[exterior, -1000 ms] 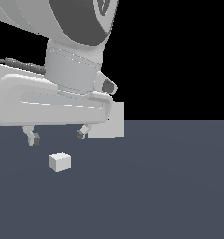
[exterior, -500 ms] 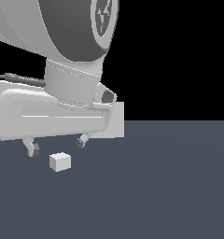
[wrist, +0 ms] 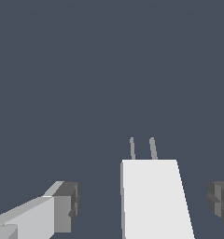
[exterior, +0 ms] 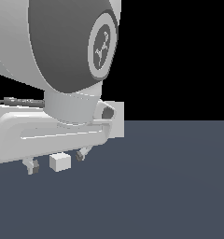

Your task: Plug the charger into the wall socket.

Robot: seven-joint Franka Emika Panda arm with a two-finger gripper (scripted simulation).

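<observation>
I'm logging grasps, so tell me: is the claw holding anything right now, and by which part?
Nothing is held. The claw is open, a finger on either side of the charger, with a gap showing between each and the block.

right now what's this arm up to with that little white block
The arm has its pincer open around the charger, a small off-white block on the dark floor. The wrist view shows a finger on each side with gaps, so nothing is gripped yet, and two thin prongs sticking out of the block. The wall socket stands behind, mostly hidden by the arm.
</observation>
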